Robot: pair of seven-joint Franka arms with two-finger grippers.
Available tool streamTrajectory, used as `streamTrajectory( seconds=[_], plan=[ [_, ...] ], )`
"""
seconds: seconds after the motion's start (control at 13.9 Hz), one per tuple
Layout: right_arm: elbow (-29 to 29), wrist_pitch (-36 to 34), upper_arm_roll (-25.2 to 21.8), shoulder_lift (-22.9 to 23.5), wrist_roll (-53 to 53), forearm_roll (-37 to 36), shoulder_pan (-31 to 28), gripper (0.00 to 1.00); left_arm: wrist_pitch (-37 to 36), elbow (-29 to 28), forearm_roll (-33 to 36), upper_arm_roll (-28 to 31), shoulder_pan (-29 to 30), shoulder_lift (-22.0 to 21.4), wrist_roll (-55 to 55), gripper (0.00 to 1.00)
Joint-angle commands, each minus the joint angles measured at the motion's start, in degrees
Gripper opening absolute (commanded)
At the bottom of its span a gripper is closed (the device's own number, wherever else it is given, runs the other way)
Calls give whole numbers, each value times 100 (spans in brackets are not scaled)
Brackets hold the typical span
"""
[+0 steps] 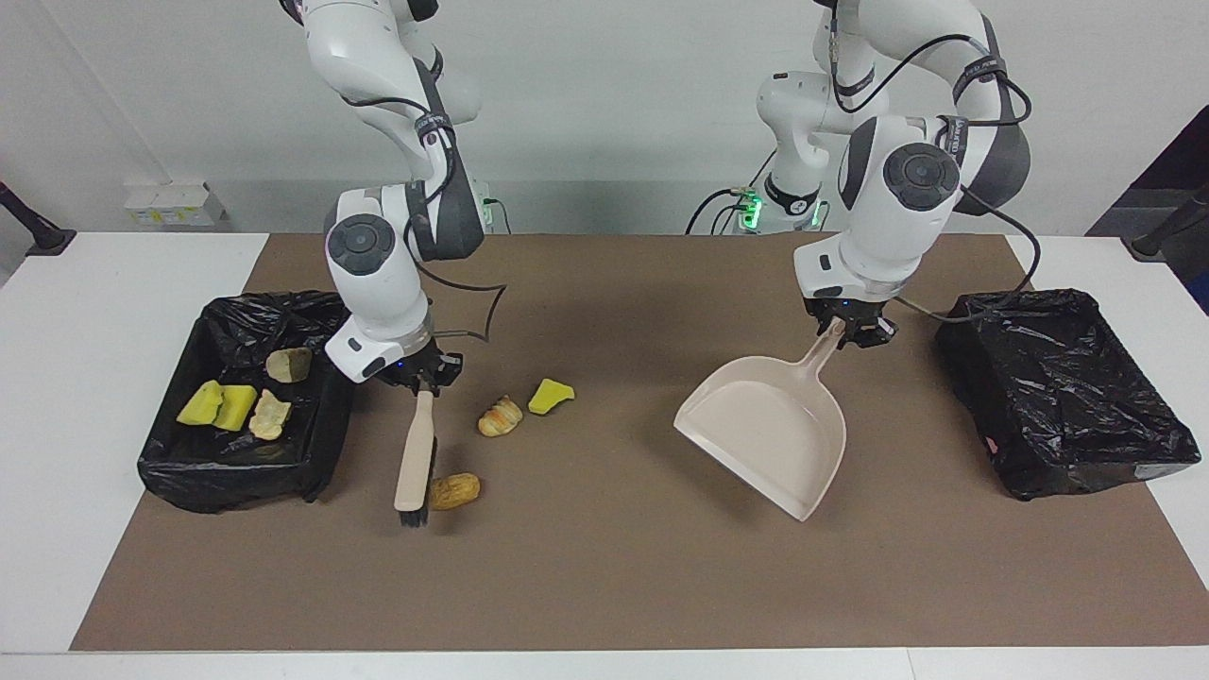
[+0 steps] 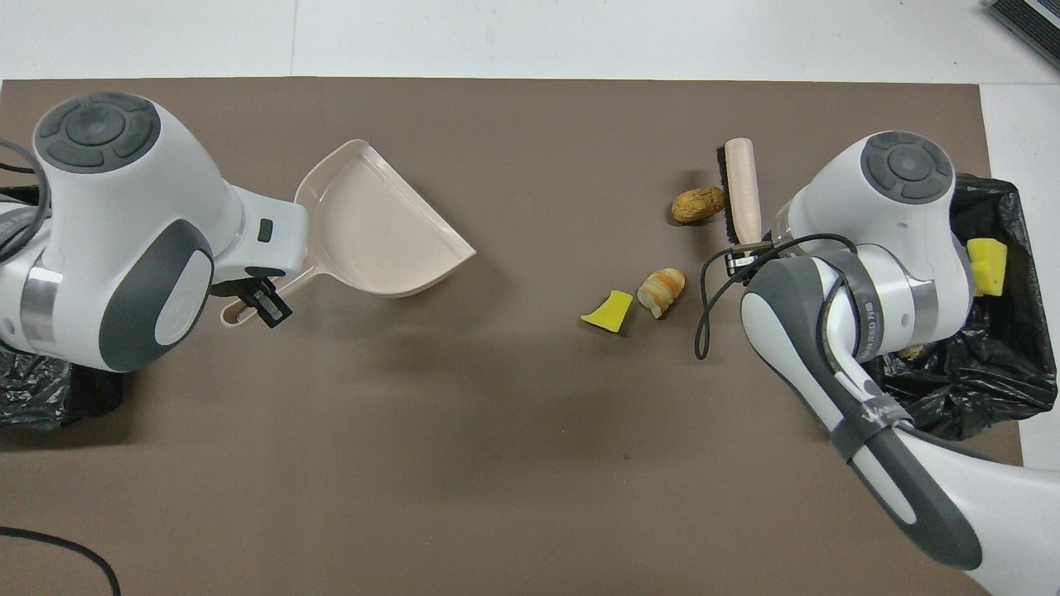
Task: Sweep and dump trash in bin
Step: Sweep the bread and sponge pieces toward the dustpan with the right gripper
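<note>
Now the right tool (image 1: 422, 380) is clamped shut on the handle of the beige brush (image 1: 415, 463), which points away from the robots with its black bristles down on the brown mat (image 1: 604, 586), just beside the bin at the right arm's end of the worktop (image 1: 57, 397). Touching the bristle end is a tan pastry lump (image 1: 452, 490). Nearer to the robots, two more pieces of trash lie loose on the mat: a striped bread lump (image 1: 499, 416) and, just beside it toward the left arm's end, a yellow-green sponge wedge (image 1: 549, 396). Inside that black-lined bin (image 1: 312, 453) lie four scraps: two yellow-green sponge chunks (image 1: 218, 405) side by side and two pale bread lumps (image 1: 270, 415), one nearer to the robots than the other. The left tool (image 1: 843, 331) is closed on the handle of the beige dustpan (image 1: 770, 430), holding it tilted over the mat, its mouth turned toward the loose scraps but well apart from them. Toward the left arm's end sits a second black-lined bin (image 1: 1067, 387), near the dustpan.
</note>
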Motion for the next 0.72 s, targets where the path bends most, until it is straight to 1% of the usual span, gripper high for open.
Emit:
streamTrajectory(
  seconds=[0.0, 0.07, 0.14, 0.22, 0.36, 0.43, 0.65],
  plan=[
    [180, -108, 67, 226, -852, -453, -261, 0, 131, -386, 64, -59, 190, -263, 1248, 0],
    [311, -117, 76, 314, -968, -656, -226, 0, 149, -456, 63, -59, 164, -289, 1339, 0],
    [338, -99, 85, 384, -995, -693, -182, 0, 219, -692, 63, -59, 121, -377, 1357, 0],
    [312, -64, 128, 394, -995, -667, -147, 0, 393, -920, 81, -85, 94, -438, 1358, 0],
    [251, -152, 129, 394, -978, -597, 125, 0, 763, -1439, 81, -77, -125, -579, 1340, 0],
    [146, -178, 129, 333, -952, -544, 196, 0, 860, -1641, 81, -77, -204, -658, 1314, 0],
    [-126, -178, 129, 219, -786, -131, 521, 0, 1045, -1976, 81, -85, -591, -878, 954, 0]
  ],
)
